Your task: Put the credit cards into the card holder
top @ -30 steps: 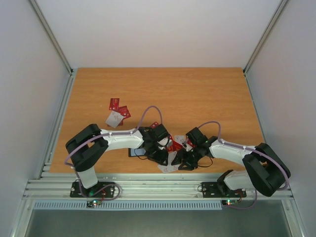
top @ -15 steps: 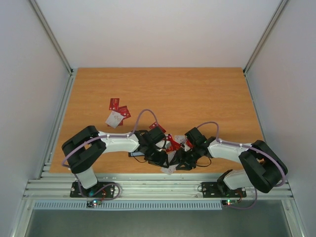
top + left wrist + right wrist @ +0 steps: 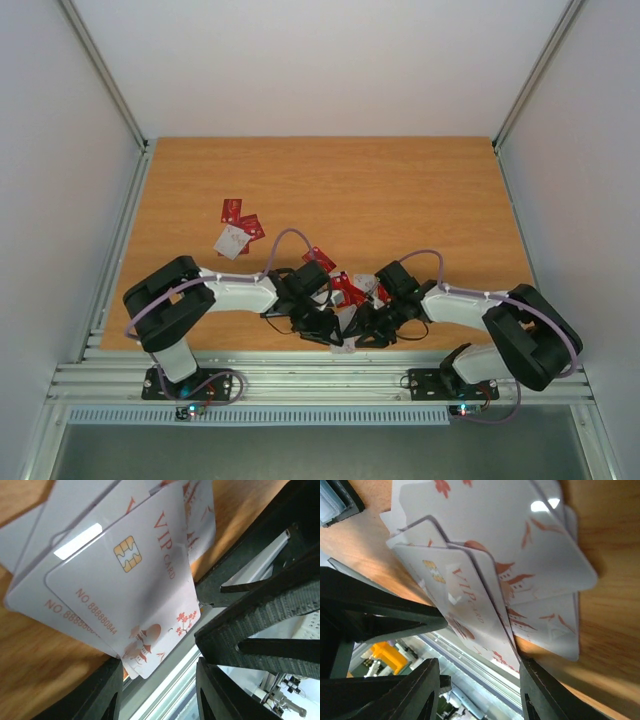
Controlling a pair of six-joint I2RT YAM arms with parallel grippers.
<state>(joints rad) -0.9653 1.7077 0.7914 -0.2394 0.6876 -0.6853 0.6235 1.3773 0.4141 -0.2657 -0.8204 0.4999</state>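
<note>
A fan of pale cards [image 3: 120, 580] pokes out over the near edge of the worktop [image 3: 400, 190], likely so a finger can slip under them. The left tool [image 3: 159, 682] stands half wide round one corner, not pinching it. The right tool [image 3: 477, 690] is half wide too, nose to nose with it, so room is tight. The card holder [image 3: 335, 502] lies near the fan. More red cards [image 3: 238, 225] sit well apart, with bare wood behind.

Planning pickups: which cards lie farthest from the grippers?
The red-and-white cluster lying alone at far left; the other cards are piled near the front edge.
</note>
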